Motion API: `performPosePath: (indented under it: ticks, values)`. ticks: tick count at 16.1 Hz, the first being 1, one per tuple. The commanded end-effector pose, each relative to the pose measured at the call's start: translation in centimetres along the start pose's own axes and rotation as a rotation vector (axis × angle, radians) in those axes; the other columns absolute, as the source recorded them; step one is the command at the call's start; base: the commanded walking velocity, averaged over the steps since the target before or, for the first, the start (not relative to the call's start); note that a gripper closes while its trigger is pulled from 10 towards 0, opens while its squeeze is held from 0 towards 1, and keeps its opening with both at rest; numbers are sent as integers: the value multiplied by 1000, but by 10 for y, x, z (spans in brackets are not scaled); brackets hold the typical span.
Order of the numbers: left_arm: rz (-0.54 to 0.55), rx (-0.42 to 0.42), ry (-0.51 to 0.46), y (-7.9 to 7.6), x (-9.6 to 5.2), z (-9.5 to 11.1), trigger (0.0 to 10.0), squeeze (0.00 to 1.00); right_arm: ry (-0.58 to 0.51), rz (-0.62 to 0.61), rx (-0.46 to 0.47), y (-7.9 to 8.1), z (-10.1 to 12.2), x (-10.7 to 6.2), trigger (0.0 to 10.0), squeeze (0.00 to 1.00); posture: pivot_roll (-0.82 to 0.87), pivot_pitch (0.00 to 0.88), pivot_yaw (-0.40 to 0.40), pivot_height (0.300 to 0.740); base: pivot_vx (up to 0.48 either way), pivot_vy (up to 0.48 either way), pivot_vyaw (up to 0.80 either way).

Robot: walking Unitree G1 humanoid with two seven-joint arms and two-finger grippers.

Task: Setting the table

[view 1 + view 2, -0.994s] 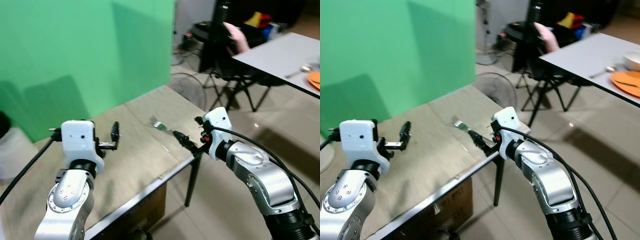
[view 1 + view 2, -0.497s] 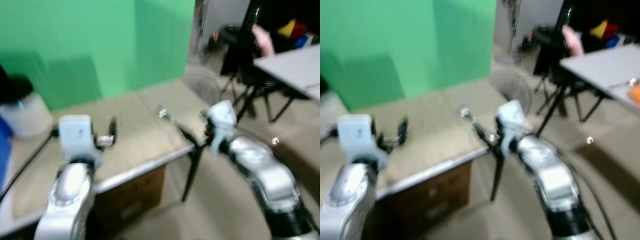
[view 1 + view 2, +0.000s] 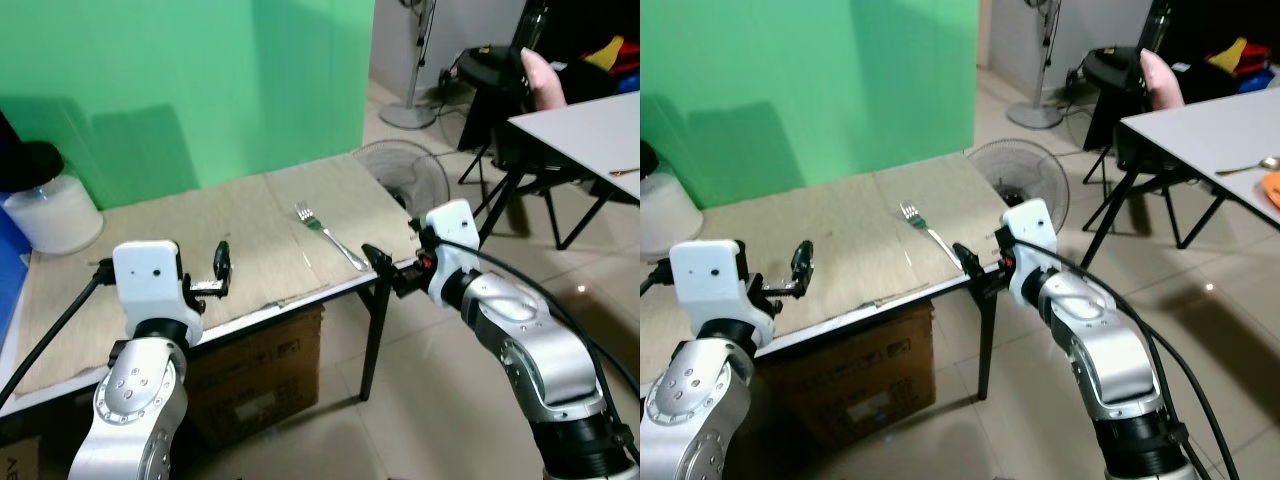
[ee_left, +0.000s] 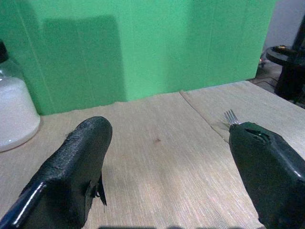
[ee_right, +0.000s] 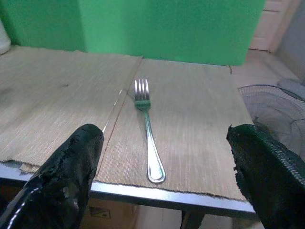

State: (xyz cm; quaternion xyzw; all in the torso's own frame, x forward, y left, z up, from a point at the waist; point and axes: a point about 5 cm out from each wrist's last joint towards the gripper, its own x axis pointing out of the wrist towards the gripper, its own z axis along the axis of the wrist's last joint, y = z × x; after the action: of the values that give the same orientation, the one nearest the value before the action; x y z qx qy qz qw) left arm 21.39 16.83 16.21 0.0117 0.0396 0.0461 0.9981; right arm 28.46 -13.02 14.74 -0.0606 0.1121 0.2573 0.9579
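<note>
Green backdrop cloth hangs behind a desk (image 3: pixel 250 305) covered by woven beige placemats, and on the mat nearest the desk's right end lies the fork (image 5: pixel 146 125), flat, tines toward the backdrop and handle end just short of the metal edge. It should handle as a light, stiff, slick piece of steel — thin and flush to the cloth, so little stands proud for fingers to get under; the narrow middle of the handle looks the best place to pinch, or the rounded handle end near the edge where a finger could come in from off the desk. The right claw (image 5: pixel 164 176) hangs just off that edge, released, its two black fingers spread wide with the fork lying between and beyond them, not touched. The left claw (image 4: pixel 167 167) is also spread and empty, held over the mat well to the left of the fork, whose tines just peek past one finger in the left wrist view. A white jar with a dark lid (image 3: pixel 50 205) stands at the far left, its side cut off by the frame. On the second, pale table at right lies something thin — possibly a utensil, too small to tell — and the pink shape beside the dark chair is hard to make out.
</note>
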Motion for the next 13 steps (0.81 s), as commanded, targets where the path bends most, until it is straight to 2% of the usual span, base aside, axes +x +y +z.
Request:
performPosePath:
  ticks: [1,4,10,12,13]
  values:
    - [-2,1,-20,1,0,4,10000,0,-27,-12,-1,0,7,-1,10000,0,-39,0,12,740,386,0,0]
    - [-15,0,-27,0,-1,5,10000,0,-18,7,-44,3,8,2,10000,0,-32,0,8,740,409,0,0]
    - [-12,13,-18,2,-7,3,10000,0,-3,70,-65,12,7,5,10000,0,-21,0,0,740,446,0,748]
    - [-14,18,-14,2,-8,2,10000,0,-1,61,-48,12,6,6,10000,0,-16,0,-4,740,409,0,200]
    - [-41,21,-8,0,-10,2,10000,0,7,18,-49,7,7,7,10000,0,-13,0,-6,740,0,0,0]
